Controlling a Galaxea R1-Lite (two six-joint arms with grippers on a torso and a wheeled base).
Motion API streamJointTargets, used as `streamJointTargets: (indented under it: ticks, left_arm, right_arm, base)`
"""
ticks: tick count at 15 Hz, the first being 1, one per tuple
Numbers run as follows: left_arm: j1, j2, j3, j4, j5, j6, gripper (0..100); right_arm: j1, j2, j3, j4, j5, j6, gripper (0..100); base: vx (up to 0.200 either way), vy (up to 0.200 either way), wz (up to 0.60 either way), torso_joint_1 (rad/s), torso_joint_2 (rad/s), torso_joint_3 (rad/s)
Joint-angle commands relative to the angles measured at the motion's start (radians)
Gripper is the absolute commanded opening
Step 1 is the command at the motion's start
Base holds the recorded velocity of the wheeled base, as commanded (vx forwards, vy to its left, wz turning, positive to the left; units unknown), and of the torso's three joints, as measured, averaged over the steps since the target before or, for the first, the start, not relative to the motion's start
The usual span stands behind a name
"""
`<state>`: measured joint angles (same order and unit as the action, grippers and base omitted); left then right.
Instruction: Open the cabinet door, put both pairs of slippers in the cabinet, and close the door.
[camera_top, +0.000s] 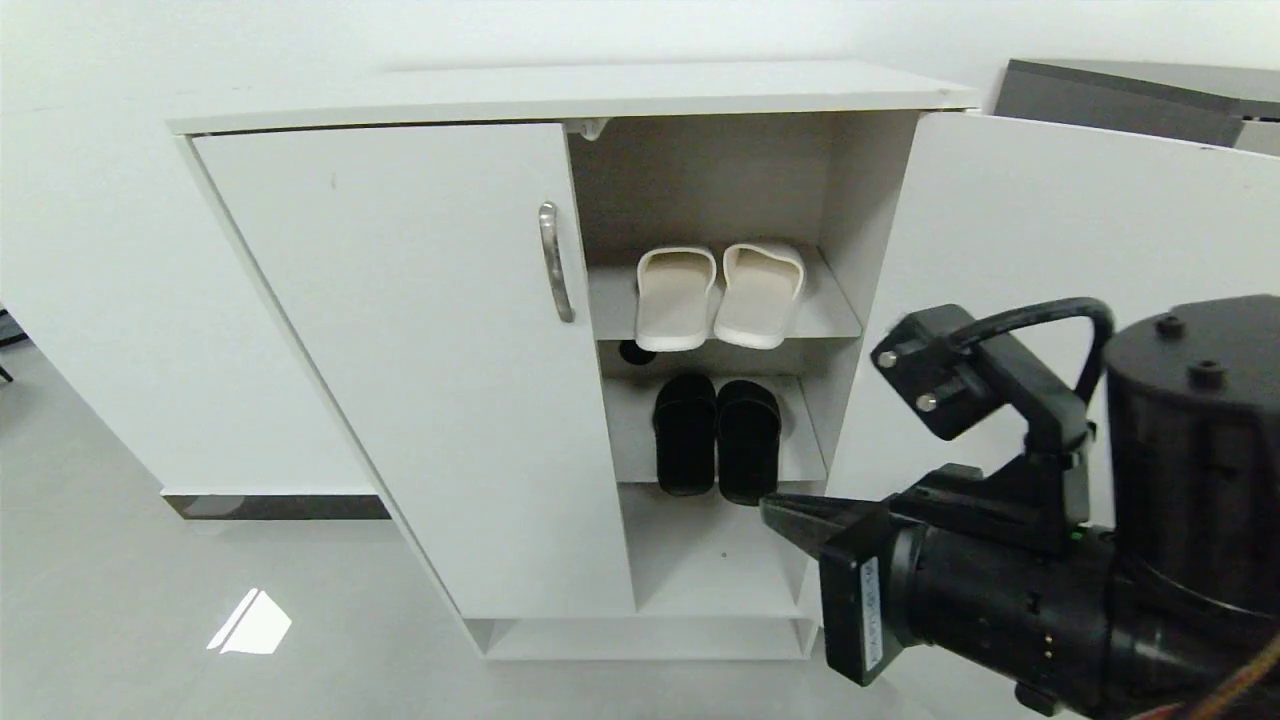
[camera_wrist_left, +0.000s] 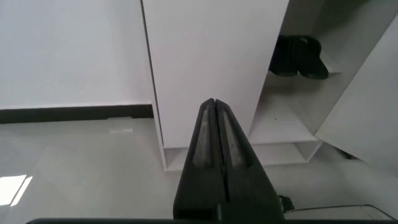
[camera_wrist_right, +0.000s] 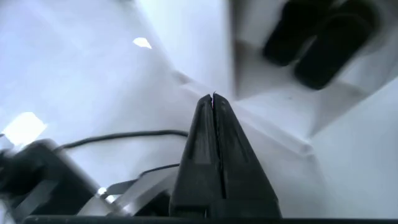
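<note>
Brightly and evenly lit from overhead. White glare patch on the glossy floor (camera_top: 250, 622); soft shade inside the cabinet (camera_top: 700, 180). Straight edges bowed toward the head view's borders. Floor overexposed in right wrist view.

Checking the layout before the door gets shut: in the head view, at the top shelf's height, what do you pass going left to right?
closed white left cabinet door → curved silver metal handle → pair of cream slide slippers on the upper shelf → open white right cabinet door
</note>
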<state>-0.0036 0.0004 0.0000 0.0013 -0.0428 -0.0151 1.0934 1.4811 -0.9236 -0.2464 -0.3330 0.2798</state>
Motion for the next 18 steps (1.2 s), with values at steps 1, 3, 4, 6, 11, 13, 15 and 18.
streamJointTargets:
  ticks: [1,3,4,6,11,13,15,18]
  left_arm:
    - [0.001,0.001,0.000,0.000,0.000,0.000,0]
    - [0.001,0.001,0.000,0.000,0.000,0.001,0]
    - [-0.001,0.001,0.000,0.000,0.000,0.000,0]
    - [0.001,0.001,0.000,0.000,0.000,0.000,0]
    - [0.001,0.001,0.000,0.000,0.000,0.000,0]
    - [0.001,0.001,0.000,0.000,0.000,0.000,0]
    - [0.001,0.001,0.000,0.000,0.000,0.000,0]
    - [0.001,0.001,0.000,0.000,0.000,0.000,0]
  right_arm:
    - [-0.035,-0.054,0.112,-0.106,0.017,-0.027,0]
    - [-0.046,-0.053,0.197,-0.220,0.048,-0.044,0]
    - [-0.058,-0.058,0.227,-0.244,0.065,-0.071,0]
    - [-0.075,-0.059,0.273,-0.298,0.072,-0.122,0]
    - [-0.076,-0.059,0.290,-0.314,0.086,-0.129,0]
    - [-0.076,-0.058,0.290,-0.314,0.086,-0.129,0]
    - [-0.076,-0.058,0.290,-0.314,0.088,-0.129,0]
    - [-0.079,-0.050,0.292,-0.314,0.088,-0.128,0]
  base:
    - [-0.200,0.000,0.00,0.002,0.00,-0.002]
    - [-0.200,0.000,0.00,0.007,0.00,0.005]
    - [-0.200,0.000,0.00,-0.002,0.00,0.002]
    - [-0.200,0.000,0.00,0.002,0.00,0.000]
    - [-0.080,0.000,0.00,0.002,0.00,0.001]
    - [0.000,0.000,0.00,0.000,0.00,0.000]
    - [0.000,0.000,0.00,0.000,0.00,0.000]
    - [0.000,0.000,0.00,0.000,0.00,0.000]
